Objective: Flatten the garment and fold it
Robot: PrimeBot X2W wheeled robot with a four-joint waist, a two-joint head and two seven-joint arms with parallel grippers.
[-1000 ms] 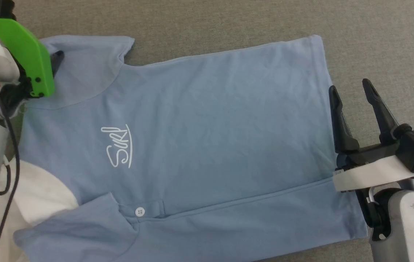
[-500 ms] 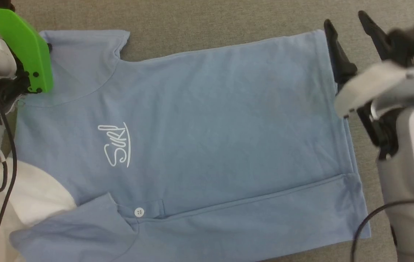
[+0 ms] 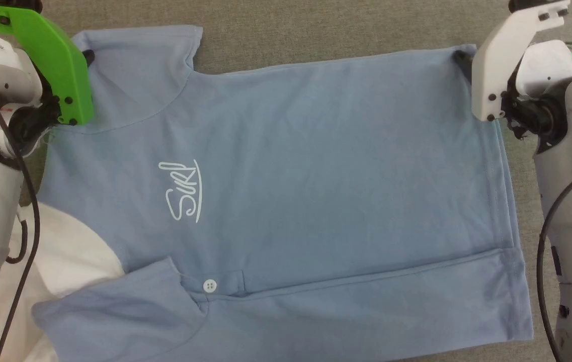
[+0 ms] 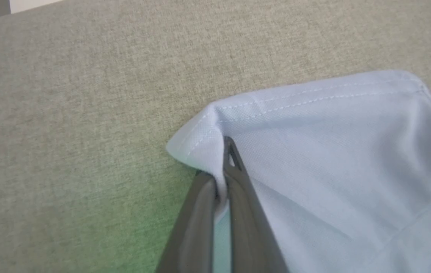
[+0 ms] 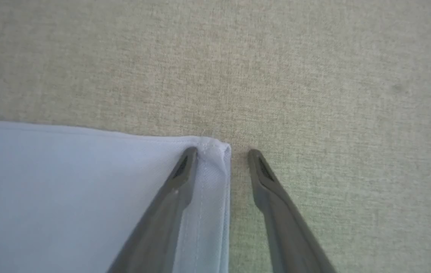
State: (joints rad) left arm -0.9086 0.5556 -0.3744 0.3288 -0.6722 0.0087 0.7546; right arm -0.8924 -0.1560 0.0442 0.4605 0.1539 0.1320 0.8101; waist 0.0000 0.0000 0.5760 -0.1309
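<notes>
left gripper [image 4: 217,159]: fingers pinched tight on garment [image 3: 316,176] sleeve corner
right gripper [image 5: 223,152]: fingers apart, straddling far hem corner, nothing held
axis: garment runs arm to arm

Our head camera looks steeply down on the light blue knit polo shirt [image 3: 316,176] spread over grey woven cloth [image 3: 316,25]. Our wrist cameras sit close over its sleeve corner [image 4: 200,125], upper left there, and hem corner [image 5: 215,146], upper right.
</notes>
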